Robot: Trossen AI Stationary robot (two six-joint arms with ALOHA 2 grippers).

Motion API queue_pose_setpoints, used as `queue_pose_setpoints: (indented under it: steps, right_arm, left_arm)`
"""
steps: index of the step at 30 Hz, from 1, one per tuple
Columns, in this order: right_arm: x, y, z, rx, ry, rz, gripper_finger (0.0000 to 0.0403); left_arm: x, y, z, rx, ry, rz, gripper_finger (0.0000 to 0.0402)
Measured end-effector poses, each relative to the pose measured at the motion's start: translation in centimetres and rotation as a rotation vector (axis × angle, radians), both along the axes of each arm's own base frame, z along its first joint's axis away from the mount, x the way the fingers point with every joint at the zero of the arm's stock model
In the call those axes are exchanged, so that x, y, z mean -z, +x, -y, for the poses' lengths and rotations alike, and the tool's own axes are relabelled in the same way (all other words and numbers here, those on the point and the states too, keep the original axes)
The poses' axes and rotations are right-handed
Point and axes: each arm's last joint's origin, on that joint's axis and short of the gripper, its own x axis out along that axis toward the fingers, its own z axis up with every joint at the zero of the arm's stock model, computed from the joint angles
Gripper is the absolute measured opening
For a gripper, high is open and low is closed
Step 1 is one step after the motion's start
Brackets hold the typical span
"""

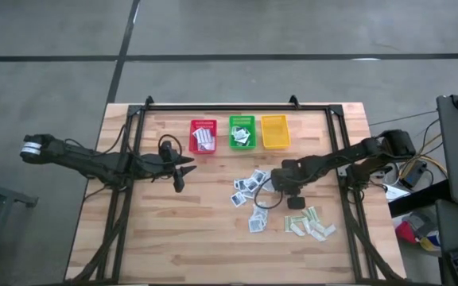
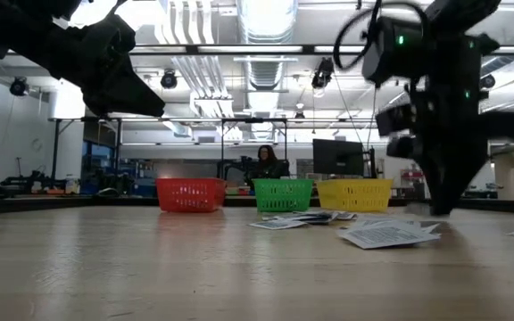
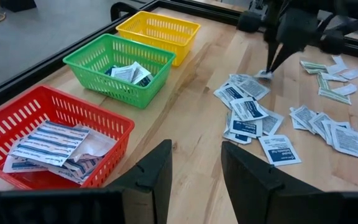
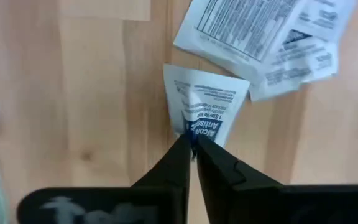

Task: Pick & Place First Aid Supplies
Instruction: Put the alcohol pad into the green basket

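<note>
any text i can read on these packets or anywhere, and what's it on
"Antisep...", cut off: square packet nipped in the shut right pincer.
Fine print on the packets beside it: blurred.
Print on the loose packets on the table: too small.
Baskets: no text visible.

Wooden table [image 1: 197, 214], black frame [image 1: 237, 106] along far edge. Three plastic baskets in row near far edge: red basket [image 1: 203, 136], green basket [image 1: 242, 132], yellow basket [image 1: 275, 132]. Person [image 2: 266, 164] seated beyond table, beside monitor [image 2: 337, 158]. Grey floor [image 1: 54, 79] around table.
</note>
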Motion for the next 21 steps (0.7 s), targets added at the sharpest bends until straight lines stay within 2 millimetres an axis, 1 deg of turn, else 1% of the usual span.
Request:
queue_pose_setpoints:
  steps: [2,5,11,16,21]
  right_arm:
    - [-1.4,-0.2,0.0,-0.002,0.009,0.036,0.0011]
    - [-3.1,-1.0,0.0,-0.016,0.026,0.064,0.0009]
    - [-7.0,-1.7,0.5,-0.012,0.172,0.259,0.0008]
    - [-10.0,-1.2,1.9,-0.041,0.35,0.546,0.0008]
    - [-12.6,-0.3,4.1,-0.177,0.611,0.834,0.0008]
  left_arm:
    - [0.0,0.0,0.0,0.0,0.0,-0.001,0.0133]
    - [0.0,0.0,0.0,0.0,0.001,-0.002,0.0133]
    - [0.0,0.0,0.0,0.001,0.0,0.002,0.0133]
    - [-0.1,0.0,0.0,0.0,-0.001,0.01,0.0133]
    - [-0.1,0.0,0.0,0.0,-0.002,0.013,0.0133]
